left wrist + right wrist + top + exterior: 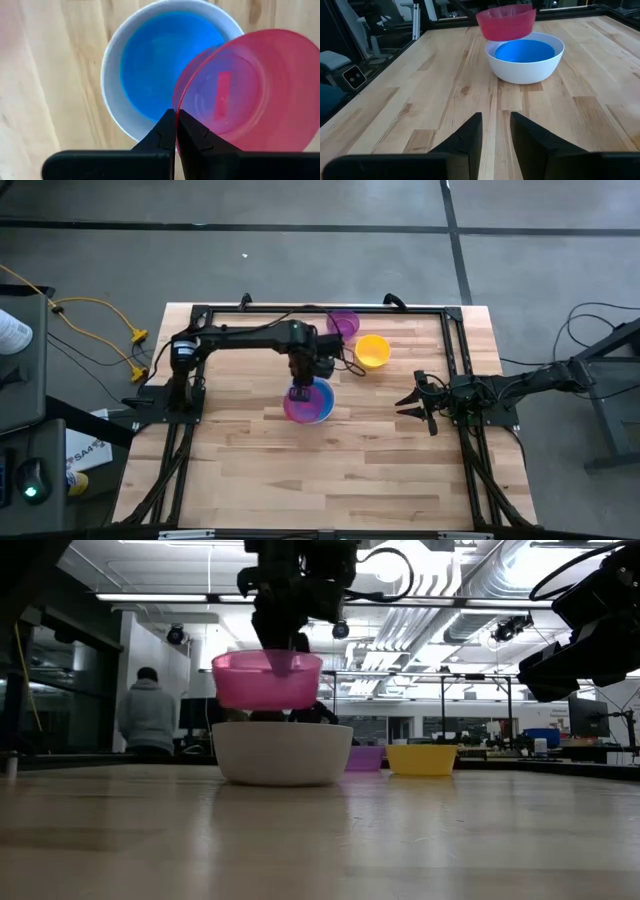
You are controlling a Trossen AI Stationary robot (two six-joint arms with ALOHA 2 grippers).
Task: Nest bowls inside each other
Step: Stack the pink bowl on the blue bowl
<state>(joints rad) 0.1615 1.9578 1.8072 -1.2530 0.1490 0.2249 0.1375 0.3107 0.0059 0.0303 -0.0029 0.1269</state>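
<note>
Overhead view first: my left gripper (301, 387) sits near the middle of the wooden table (250, 470), clamped on the rim of the red bowl (297, 406), which overlaps the white bowl (322, 412) from above — the blue bowl (318, 397) shows inside the white one. Purple bowl (343, 323) and yellow bowl (373, 350) stand just beside each other toward the table's far edge, well apart from the stack. My right gripper (408, 405) waits at the table's right side, fingers spread, nothing between them. Low view: red bowl (267, 679) hangs in the air, upright and slightly tilted, its base above the white bowl's (282, 753) rim and not touching it; the purple bowl (364, 758) and yellow bowl (421, 759) rest on the table behind; a person (148, 717) stands in the room beyond, back turned. Left wrist view: my two fingers (162, 134) are pressed together on the red bowl's (250, 90) rim; the bowl is offset to one side of the white bowl (112, 95), covering only part of it, with the blue bowl (155, 55) nested inside. Right wrist view: my right fingers (470, 134) stand apart over bare wood — the white bowl (525, 70) holding the blue one (525, 51) lies ahead, red bowl (506, 22) suspended above its far-side rim.
</note>
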